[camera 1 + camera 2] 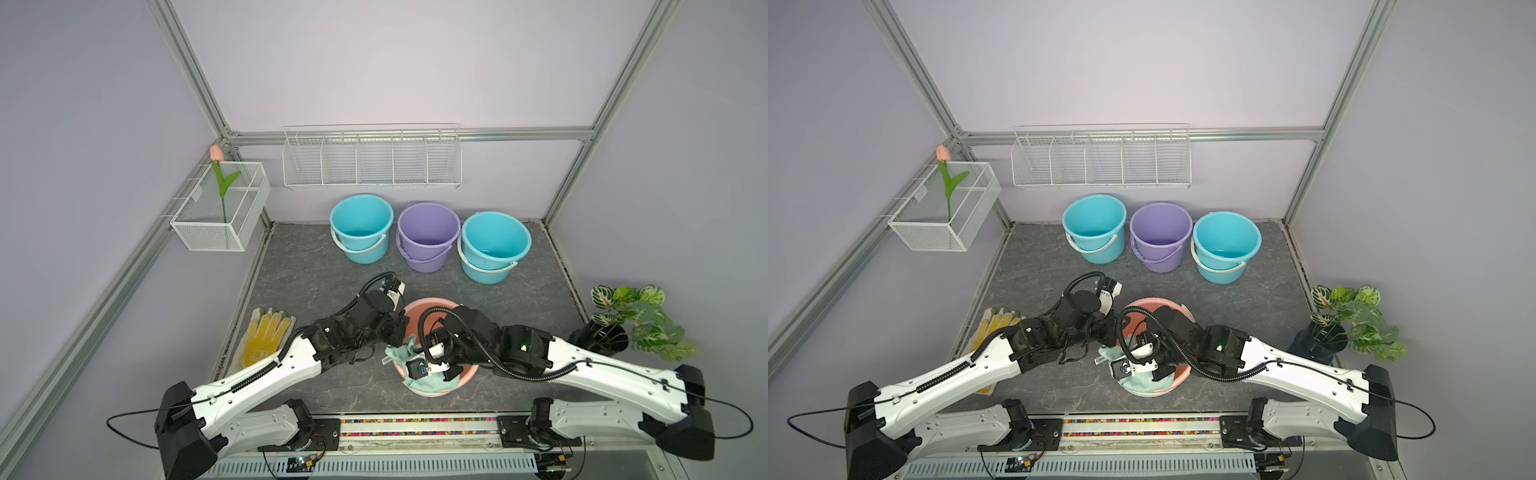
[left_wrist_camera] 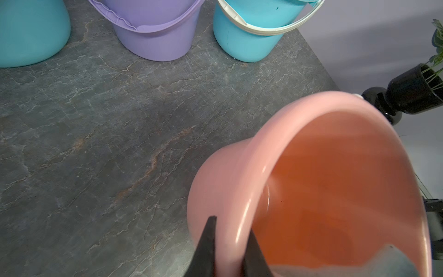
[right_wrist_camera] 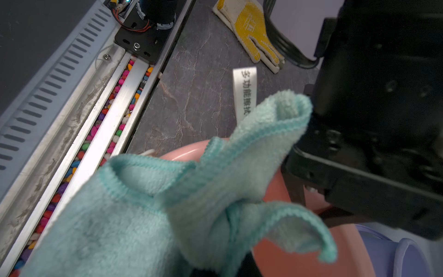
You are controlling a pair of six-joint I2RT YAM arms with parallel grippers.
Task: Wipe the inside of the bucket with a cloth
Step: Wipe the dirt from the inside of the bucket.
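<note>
Near the front edge of the bench (image 1: 316,270), the pink bucket (image 1: 415,305) stood between the two arms. The left tool (image 2: 231,230) was closed on the bucket rim, with one finger outside the wall and one finger inside. The right tool (image 1: 449,373) was shut on the cloth (image 3: 191,191). The mint-green fabric was bunched at the grip, and its white label stuck out to the side. In both top views the cloth lay over the near rim of the bucket, partly inside and partly hanging outside.

I judged that the preparation was finished: the bucket was held steady and the cloth was in the grip at the opening. The wiping itself looked mostly left to do. In the left wrist view the inner wall and the floor of the bucket were bare, and only a corner of the cloth showed low at the near side. Whether any part of the wall was already wiped, the pictures could not tell.

The bench had a dark grey surface with a marble pattern. A glove (image 1: 266,336) with yellow dots lay flat beside the left arm. At the back stood two turquoise buckets (image 1: 360,226) and one purple bucket (image 1: 428,232). A plant (image 1: 636,320) stood at the right edge. On the pale lilac walls hung an empty wire rack (image 1: 372,158) and a wire basket (image 1: 220,224) with a tulip.
</note>
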